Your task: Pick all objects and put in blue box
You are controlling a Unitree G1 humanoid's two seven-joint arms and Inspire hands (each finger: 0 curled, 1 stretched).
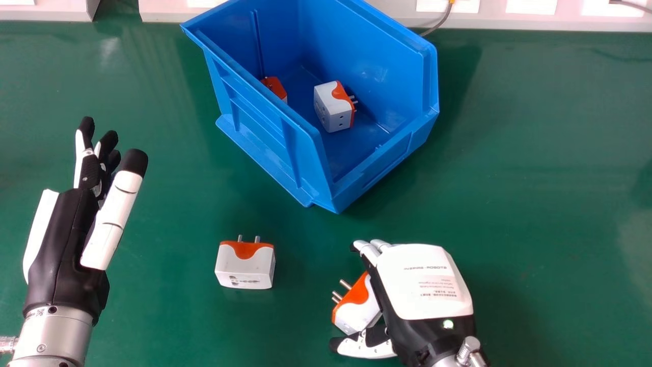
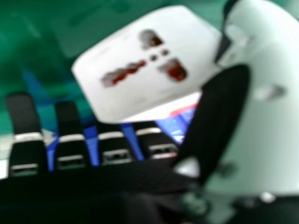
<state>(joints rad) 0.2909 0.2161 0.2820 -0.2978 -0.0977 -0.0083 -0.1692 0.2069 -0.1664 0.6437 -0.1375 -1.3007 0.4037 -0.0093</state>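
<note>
Glossy green table (image 1: 535,168), pale ledge (image 1: 540,19) behind, thin grey cable (image 1: 439,21)

The head view looks forward and down from the robot's head, well above the green table (image 1: 535,153), wide enough to take in the blue box (image 1: 254,122), the left hand (image 1: 63,234) and the right hand (image 1: 423,285). The right hand view looks from that hand, very near, past its fingertips (image 2: 67,116) and thumb (image 2: 266,121). Both views share the right hand and the plug adapter (image 1: 356,312) between its thumb and fingers: the head view shows the pins from above, the close view the socket face.
</note>
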